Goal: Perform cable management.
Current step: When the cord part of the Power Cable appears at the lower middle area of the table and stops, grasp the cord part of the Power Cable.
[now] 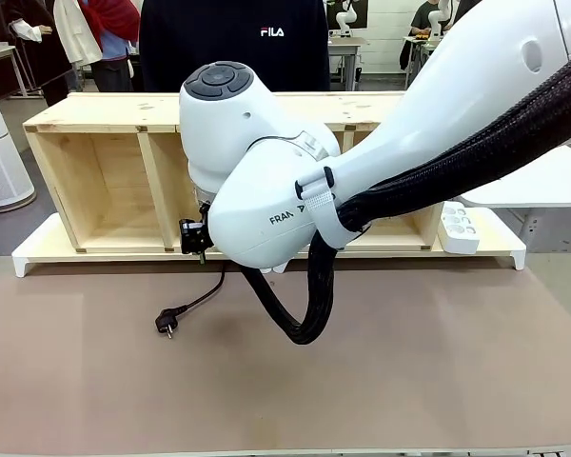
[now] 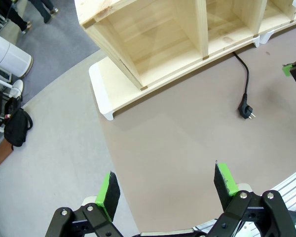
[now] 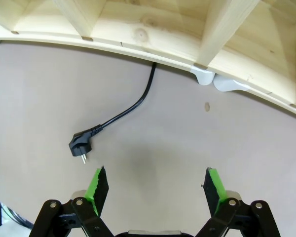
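Note:
The cable [image 1: 198, 301] is a thin black cord lying on the brown table, running out from under the wooden shelf to a small black plug [image 1: 165, 324]. Its white power strip [image 1: 459, 228] leans at the shelf's right end. My right gripper [image 1: 198, 249] hangs well above the table by the shelf's front edge, over the cord. In the right wrist view the right gripper [image 3: 156, 185] stands open and holds nothing, with the plug [image 3: 80, 145] ahead and to the left. My left gripper [image 2: 167, 185] is open too, high over the table, far from the plug [image 2: 246, 111].
A long wooden shelf [image 1: 124, 171] with open compartments lies on a white base [image 1: 38, 252] along the table's far side. A person in a black sweatshirt [image 1: 233, 43] stands behind it. My right arm's thick braided hose [image 1: 305, 314] droops over the table's middle.

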You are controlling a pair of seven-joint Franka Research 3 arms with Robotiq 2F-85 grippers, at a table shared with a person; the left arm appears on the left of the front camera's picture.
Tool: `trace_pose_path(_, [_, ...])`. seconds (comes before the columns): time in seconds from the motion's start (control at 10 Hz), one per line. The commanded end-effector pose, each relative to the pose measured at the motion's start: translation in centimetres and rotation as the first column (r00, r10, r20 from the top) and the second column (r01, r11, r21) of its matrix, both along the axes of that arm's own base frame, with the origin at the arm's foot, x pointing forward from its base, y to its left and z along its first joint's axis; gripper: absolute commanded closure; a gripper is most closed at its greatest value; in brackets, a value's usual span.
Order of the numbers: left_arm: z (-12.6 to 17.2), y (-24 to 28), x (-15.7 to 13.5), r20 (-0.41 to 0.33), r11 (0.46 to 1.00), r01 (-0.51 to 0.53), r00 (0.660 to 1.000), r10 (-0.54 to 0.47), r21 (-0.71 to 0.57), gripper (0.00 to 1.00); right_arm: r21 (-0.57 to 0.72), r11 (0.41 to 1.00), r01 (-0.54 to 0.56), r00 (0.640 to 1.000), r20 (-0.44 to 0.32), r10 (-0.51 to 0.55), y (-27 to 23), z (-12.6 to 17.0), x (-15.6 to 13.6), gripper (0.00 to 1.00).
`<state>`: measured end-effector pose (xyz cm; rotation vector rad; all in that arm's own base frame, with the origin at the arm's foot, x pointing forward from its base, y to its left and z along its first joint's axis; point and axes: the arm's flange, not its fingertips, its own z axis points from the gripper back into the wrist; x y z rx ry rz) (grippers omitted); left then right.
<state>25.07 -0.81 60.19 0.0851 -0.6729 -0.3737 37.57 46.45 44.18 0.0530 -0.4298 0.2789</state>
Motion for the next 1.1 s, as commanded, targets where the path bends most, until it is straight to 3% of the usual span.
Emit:
trace_pose_path(0.0, [0.0,0.1,0.0,0.000,1.000,-0.001,1.000,0.001,-0.002,0.00,0.001,1.000,0.004,1.000,-0.005,-0.004,-0.3,-0.1,-0.5,0.00])
trace_pose_path(0.4, [0.0,0.1,0.0,0.000,1.000,-0.001,1.000,0.001,-0.002,0.00,0.000,1.000,-0.004,1.000,0.000,0.004,0.1,0.0,-0.2,0.00])
trace_pose_path(0.8, [0.0,0.1,0.0,0.000,1.000,-0.001,1.000,0.001,-0.002,0.00,0.252,0.961,0.116,0.990,-0.112,-0.090,5.0,-3.7,2.1,0.00])
trace_pose_path(1.0, [0.0,0.1,0.0,0.000,1.000,-0.001,1.000,0.001,-0.002,0.00,0.290,0.942,0.168,0.979,-0.157,-0.127,6.4,-4.9,2.4,0.00])
